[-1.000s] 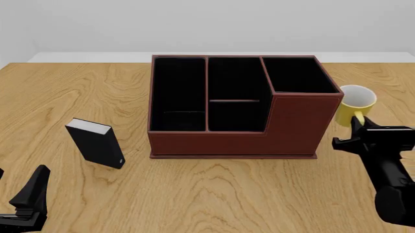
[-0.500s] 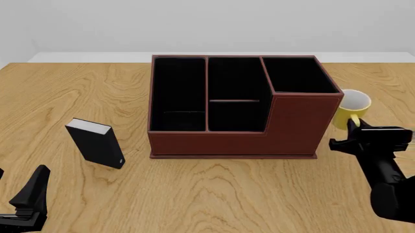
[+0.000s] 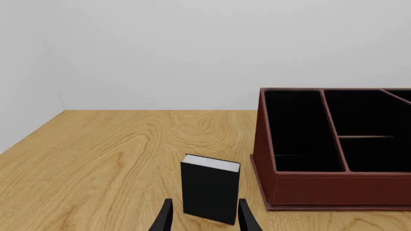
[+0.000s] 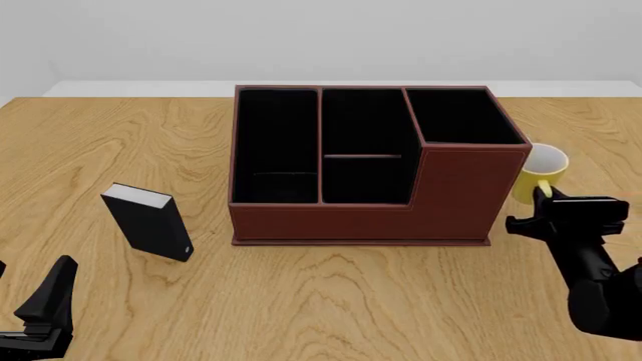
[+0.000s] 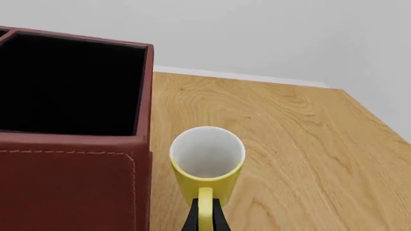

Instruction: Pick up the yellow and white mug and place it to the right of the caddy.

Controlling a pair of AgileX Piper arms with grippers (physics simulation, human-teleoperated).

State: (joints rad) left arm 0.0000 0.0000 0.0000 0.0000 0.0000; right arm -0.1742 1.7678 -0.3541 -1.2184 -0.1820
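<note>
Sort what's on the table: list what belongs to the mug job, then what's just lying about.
Belongs to the job:
- yellow and white mug, its handle between the right gripper fingers
- caddy, just left of the mug

Just lying about:
- small black box with a white top
- left gripper, idle and open near the front edge

A small black box with a white top [image 4: 149, 222] stands upright on the wooden table [image 4: 361, 301], toward the near left. Beyond the table's far edge rises a plain pale wall [image 4: 321, 37].
</note>
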